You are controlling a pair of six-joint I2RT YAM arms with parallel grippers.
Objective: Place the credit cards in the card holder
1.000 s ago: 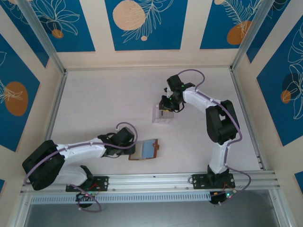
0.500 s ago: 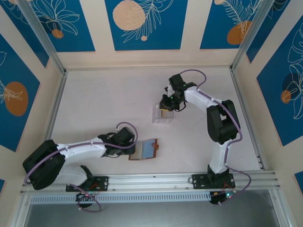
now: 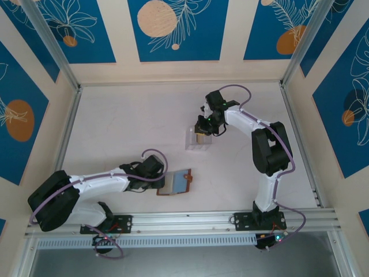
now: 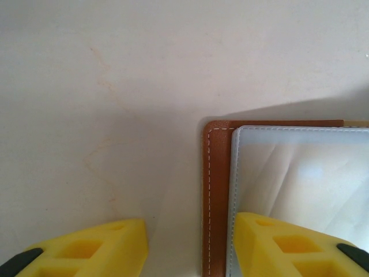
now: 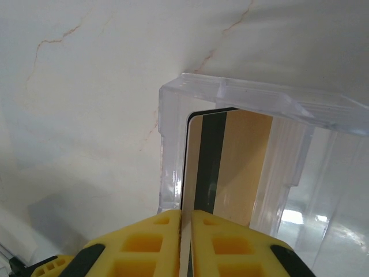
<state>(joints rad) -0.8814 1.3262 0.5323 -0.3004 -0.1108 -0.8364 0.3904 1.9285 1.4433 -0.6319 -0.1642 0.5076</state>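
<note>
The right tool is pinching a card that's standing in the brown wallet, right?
No. The card that the right tool pinches stands in the clear stand, not the wallet; the right wrist view shows it.

The right gripper (image 5: 185, 218) sat at the bottom edge, its two yellow fingers (image 5: 144, 239) pressed almost together with a thin pale sliver of card edge pinched between them. Just above the fingertips, a pale yellow card (image 5: 245, 156) with a dark stripe down its left side stood inside a clear plastic stand (image 5: 259, 97), near the stand's left wall. The stand rested on a white table (image 5: 86, 86) marked with faint brownish veins.
</note>
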